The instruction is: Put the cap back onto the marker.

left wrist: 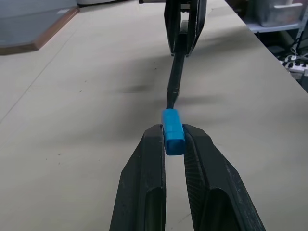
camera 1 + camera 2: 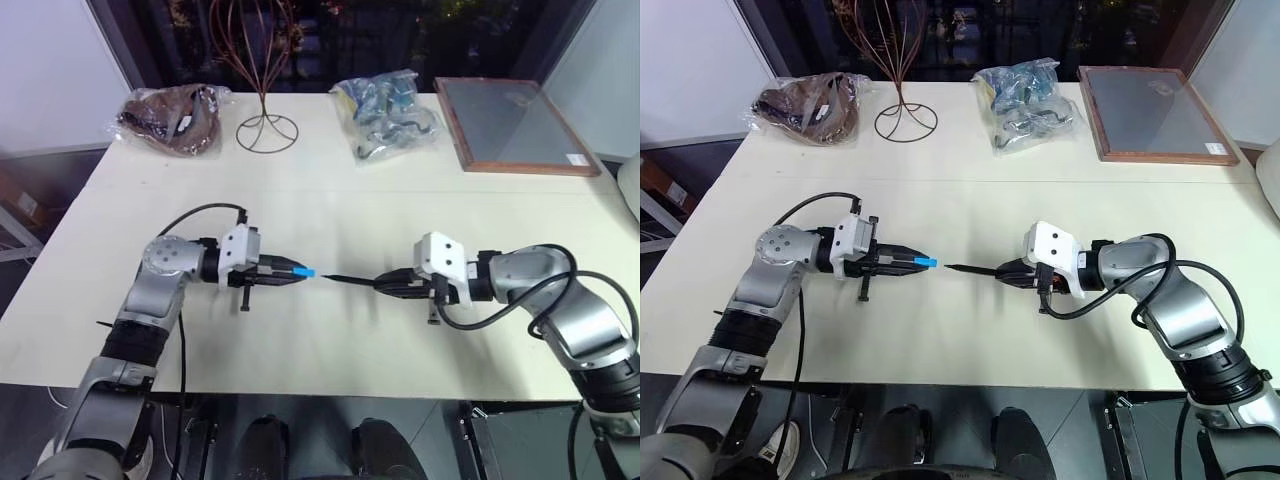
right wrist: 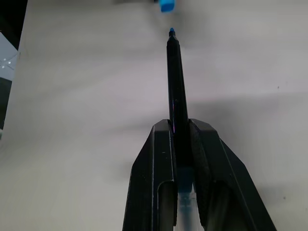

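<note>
- Left pincer (image 2: pixel 290 271): 2 black fingers clamped on the cap (image 2: pixel 304 271), held above the worktop (image 2: pixel 330 340) and pointing toward the other arm.
- Cap: short bright-blue plastic cylinder; roughly half of it juts past the fingertips (image 1: pixel 156 137), free end facing the marker tip. Judged very light, rigid and smooth, so it could twist or slip in the grip if pushed off-axis.
- Right pincer (image 2: pixel 1008 271): 2 black fingers clamped on the marker (image 2: pixel 975 269) at its rear part, near the bluish end.
- Marker: thin black stick, held roughly level above the worktop, pointed tip toward the cap, close to it but apart. Judged light and stiff; the long free length ahead of the grip may let the tip wander, so a hold nearer the middle would steady it.
- Alignment: in the left wrist view tip and cap look nearly in line; a straight push along the marker's axis is the likely need.
- Far edge of worktop: wire stand (image 2: pixel 265 130), 2 clear bags (image 2: pixel 385 115) of items, 1 wood-framed panel (image 2: pixel 515 125), all well apart from the pincers.
</note>
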Robot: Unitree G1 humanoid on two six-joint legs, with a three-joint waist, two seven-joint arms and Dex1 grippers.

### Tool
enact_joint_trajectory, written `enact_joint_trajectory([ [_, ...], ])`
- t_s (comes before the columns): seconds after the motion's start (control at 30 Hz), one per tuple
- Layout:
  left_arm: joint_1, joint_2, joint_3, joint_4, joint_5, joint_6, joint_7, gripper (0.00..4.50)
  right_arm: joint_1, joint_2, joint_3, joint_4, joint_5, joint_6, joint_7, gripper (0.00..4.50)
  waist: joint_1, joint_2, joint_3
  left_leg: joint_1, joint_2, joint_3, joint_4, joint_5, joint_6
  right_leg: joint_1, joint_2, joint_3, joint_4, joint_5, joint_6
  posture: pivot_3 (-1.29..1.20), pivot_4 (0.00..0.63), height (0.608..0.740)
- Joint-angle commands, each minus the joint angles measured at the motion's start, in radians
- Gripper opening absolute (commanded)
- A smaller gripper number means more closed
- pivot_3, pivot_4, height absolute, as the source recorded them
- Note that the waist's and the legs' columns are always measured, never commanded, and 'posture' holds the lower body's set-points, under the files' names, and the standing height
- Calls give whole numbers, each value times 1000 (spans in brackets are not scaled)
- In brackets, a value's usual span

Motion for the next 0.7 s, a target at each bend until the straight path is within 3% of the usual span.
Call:
enact_joint_trajectory([
  [0.03, -4, 1, 6, -25, -15, -5, -4, 606, -25, 7, -21, -45, 21, 12, -5, 0, 0, 0, 0, 0, 0, 0, 0, 0, 0, 0, 0, 0, 0, 0, 0, 0, 150, 740],
  [0.7, -9, -13, 10, -12, -13, -20, -9, 606, -34, 24, -15, -96, 47, 59, -24, 0, 0, 0, 0, 0, 0, 0, 0, 0, 0, 0, 0, 0, 0, 0, 0, 0, 150, 740],
])
